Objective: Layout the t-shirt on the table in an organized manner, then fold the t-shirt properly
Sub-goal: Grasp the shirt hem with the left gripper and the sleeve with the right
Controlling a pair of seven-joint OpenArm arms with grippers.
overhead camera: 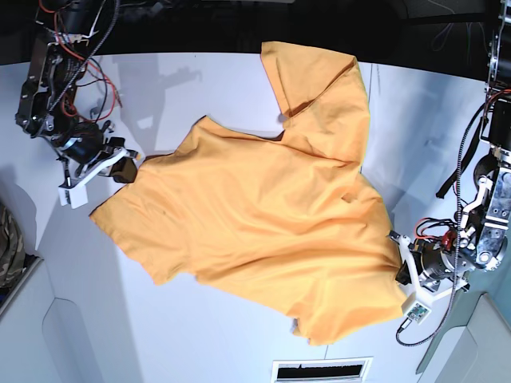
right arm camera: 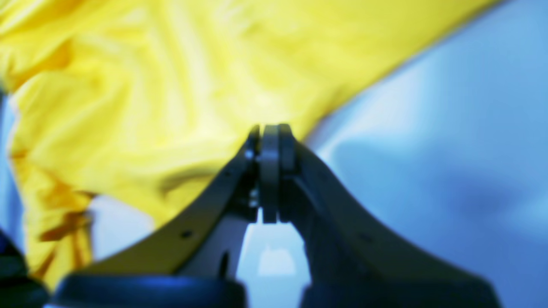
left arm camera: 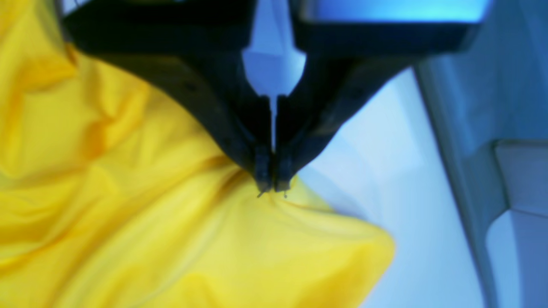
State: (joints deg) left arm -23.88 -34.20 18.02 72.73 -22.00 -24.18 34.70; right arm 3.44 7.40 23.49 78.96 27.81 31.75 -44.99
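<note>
1. A large orange-yellow short-sleeved cotton t-shirt [overhead camera: 263,215] lies spread but rumpled across the wide matte white table [overhead camera: 200,88], one sleeve reaching toward the far edge
2. The left gripper [left arm camera: 272,186] sits at the shirt's edge on the right side of the base view; its black fingers [left arm camera: 262,169] are pressed together on a pinch of the yellow fabric, which puckers into radiating creases at the tips
3. The right gripper [right arm camera: 270,132] is at the opposite edge of the shirt, on the left of the base view; its fingers are together, with the cloth edge right at the tips, though the blur hides whether any fabric is actually caught
4. Between the two grippers the cloth runs in long diagonal wrinkles
</note>
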